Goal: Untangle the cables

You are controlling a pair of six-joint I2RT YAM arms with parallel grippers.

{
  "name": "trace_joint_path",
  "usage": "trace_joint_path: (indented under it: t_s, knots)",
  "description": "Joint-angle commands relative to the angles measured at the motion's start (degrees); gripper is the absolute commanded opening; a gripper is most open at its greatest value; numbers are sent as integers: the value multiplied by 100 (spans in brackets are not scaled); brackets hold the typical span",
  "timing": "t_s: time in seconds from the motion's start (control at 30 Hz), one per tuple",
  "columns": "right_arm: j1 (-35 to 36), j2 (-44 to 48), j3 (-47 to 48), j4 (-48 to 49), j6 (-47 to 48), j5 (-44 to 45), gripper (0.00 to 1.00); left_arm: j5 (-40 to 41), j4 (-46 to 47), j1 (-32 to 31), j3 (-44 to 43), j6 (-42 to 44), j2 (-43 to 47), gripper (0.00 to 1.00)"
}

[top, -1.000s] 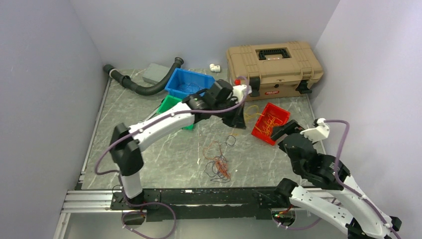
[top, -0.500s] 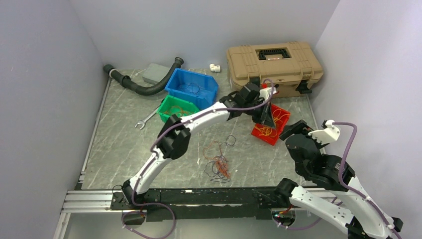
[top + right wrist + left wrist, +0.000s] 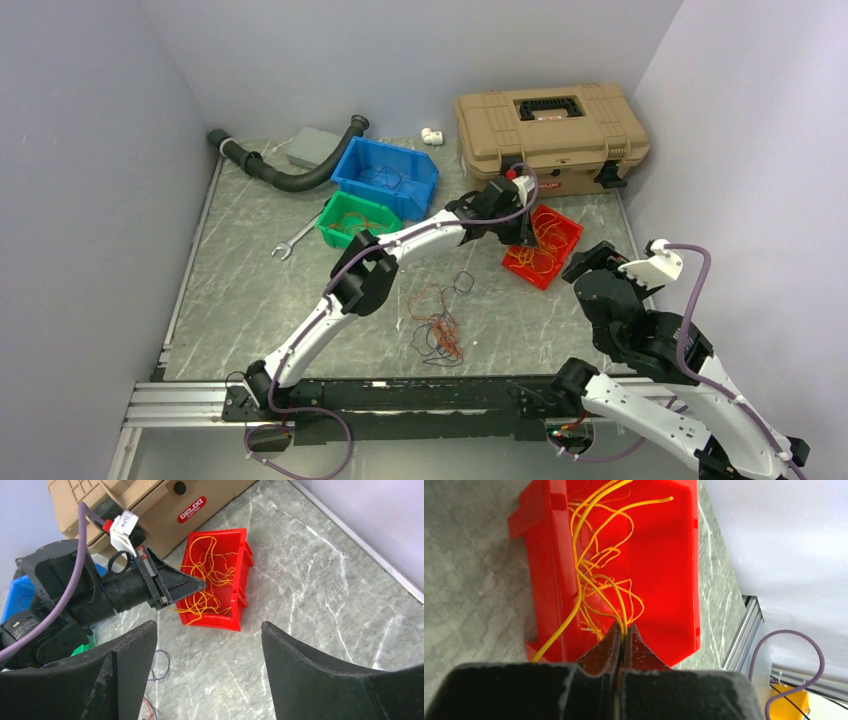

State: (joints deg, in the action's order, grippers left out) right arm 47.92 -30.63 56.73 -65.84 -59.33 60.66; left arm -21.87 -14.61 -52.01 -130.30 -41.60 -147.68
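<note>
Two hazards, bigger first: left end effector (image 3: 624, 630) clamped shut on a yellow cable (image 3: 623, 611) above the red bin (image 3: 671, 555), so apt to drag the bunched yellow wires out, or tip the light bin, if lifted without letting go; lesser, a strand draped over the bin wall sliding onto the surface (image 3: 300, 300); right end effector (image 3: 207, 626) wide open, gripping nothing, hovering near. Containers by size: tan case (image 3: 550, 125), lid shut, contents hidden; blue bin (image 3: 352, 170), a few dark wires; red bin, many yellow; green bin (image 3: 335, 232), orange ones; unsorted tangle (image 3: 437, 325) on the surface, well apart from the bins.
</note>
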Motion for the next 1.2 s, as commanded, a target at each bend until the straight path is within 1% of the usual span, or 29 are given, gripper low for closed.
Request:
trace_joint_path:
  t_s: [0.0, 0.1, 0.17, 0.37, 0.47, 0.5, 0.57, 0.6, 0.67, 0.77, 0.93, 1.07, 1.1, 1.17]
  knots:
    - [8, -19, -118, 242, 172, 155, 78, 572, 13, -179, -491, 217, -168, 4]
    - [2, -103, -161, 408, 325, -46, 78, 1198, -403, -324, -592, 622, -150, 8]
    - [11, -168, -198, 506, 390, -143, 78, 1495, -440, -374, -399, 796, -12, 11]
    - [-1, -212, -269, 736, 470, -318, 78, 1964, -848, -479, -403, 1315, 47, 14]
    - [4, -206, -253, 703, 430, -374, 78, 2064, -1334, -478, -432, 1446, 113, 14]
    - [8, -192, -250, 666, 385, -379, 78, 2153, -1494, -477, -297, 1518, 259, 13]
    - [3, -169, -246, 595, 336, -407, 78, 2739, -1697, -470, 222, 1558, 615, 12]
    - [3, -151, -256, 590, 323, -418, 78, 2942, -1708, -468, 545, 1596, 809, 12]
    - [1, -113, -294, 566, 269, -436, 79, 3106, -1617, -434, 1076, 1674, 1145, 12]
    - [0, -80, -366, 639, 255, -510, 79, 2920, -1476, -358, 1408, 1739, 1436, 12]
    - [-1, -146, -389, 693, 267, -582, 79, 2170, -957, -358, 1355, 1810, 1549, 20]
    - [3, -153, -407, 740, 320, -580, 79, 1923, -720, -361, 1041, 1634, 1342, 29]
    - [2, -148, -415, 766, 331, -582, 78, 1908, -693, -360, 924, 1603, 1229, 33]
    - [0, -141, -413, 823, 370, -605, 79, 1833, -859, -333, 519, 1613, 889, 44]
